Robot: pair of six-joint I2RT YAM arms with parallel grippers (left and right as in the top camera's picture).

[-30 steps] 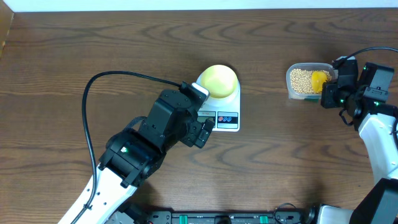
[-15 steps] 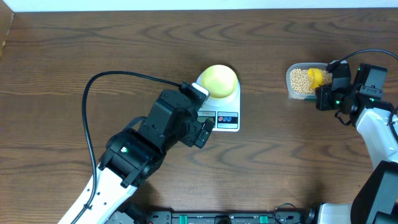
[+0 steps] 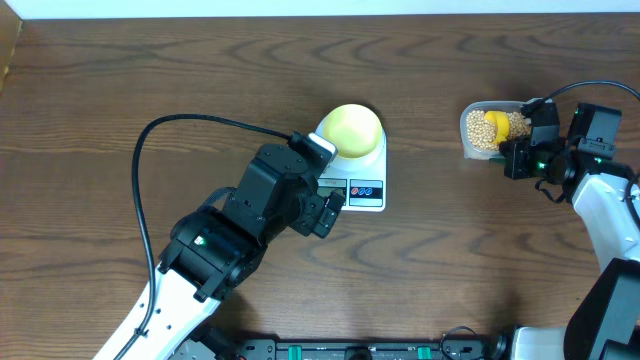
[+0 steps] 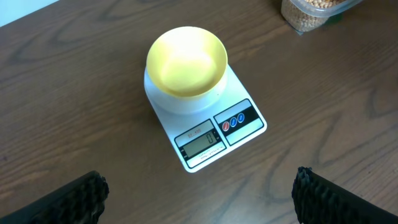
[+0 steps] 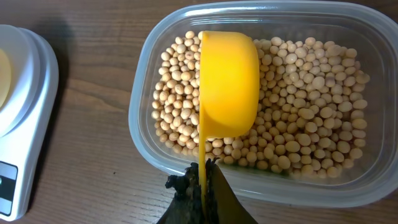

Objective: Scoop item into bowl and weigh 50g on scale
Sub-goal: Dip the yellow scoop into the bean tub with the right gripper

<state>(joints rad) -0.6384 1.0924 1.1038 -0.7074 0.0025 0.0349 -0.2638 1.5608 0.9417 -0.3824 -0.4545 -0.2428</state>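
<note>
upper right, the right gripper (image 5: 202,180) pinches the yellow scoop (image 5: 227,84) handle, its cup among beans (image 5: 311,124) in the clear tub (image 5: 142,93); mid-frame, the left gripper (image 4: 199,196) stands spread wide to the left of the scale (image 4: 168,121) bearing the bowl (image 4: 186,62).

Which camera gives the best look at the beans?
The right wrist view: individual beans show clearly, filling the clear tub, the yellow scoop over them. Overhead, they are only a small tan patch. The left wrist view catches just a corner of the tub.

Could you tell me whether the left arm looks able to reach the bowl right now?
Probably yes: the left gripper hangs open just short of the scale, and the bowl sits uncovered on it with nothing between them.
</note>
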